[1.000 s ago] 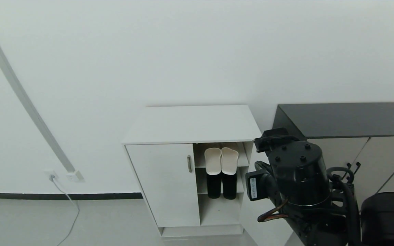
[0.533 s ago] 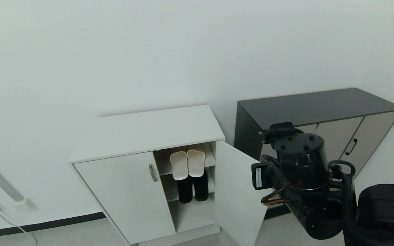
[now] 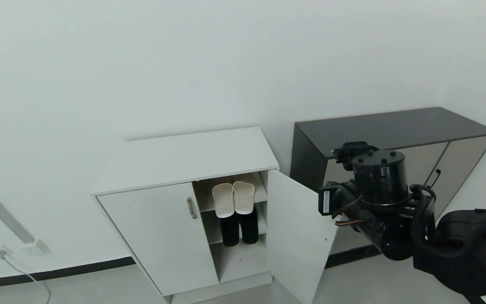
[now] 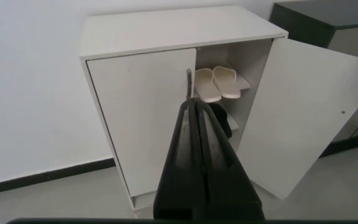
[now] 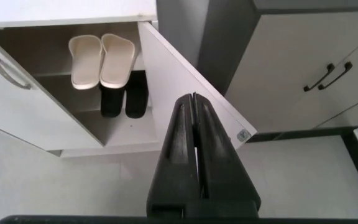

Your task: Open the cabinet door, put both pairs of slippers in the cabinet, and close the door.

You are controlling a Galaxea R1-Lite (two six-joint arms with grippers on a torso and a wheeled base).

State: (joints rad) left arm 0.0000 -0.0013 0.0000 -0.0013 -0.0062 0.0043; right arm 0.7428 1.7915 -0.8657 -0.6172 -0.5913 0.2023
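Head view shows you the white cabinet (image 3: 184,156), its right door (image 3: 293,236) standing open. Cream slippers (image 3: 233,198) lie on the upper shelf's front edge, black slippers (image 3: 238,230) on the shelf below. Left gripper (image 4: 193,104) and right gripper (image 5: 193,98) are pinched closed, empty. The door's sticker (image 5: 243,135) is unreadable.

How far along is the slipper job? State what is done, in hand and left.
Done: the door stands open, and the white slippers and black slippers sit inside the cabinet. In hand: nothing; the left gripper and right gripper are shut and empty. Left: closing the door.
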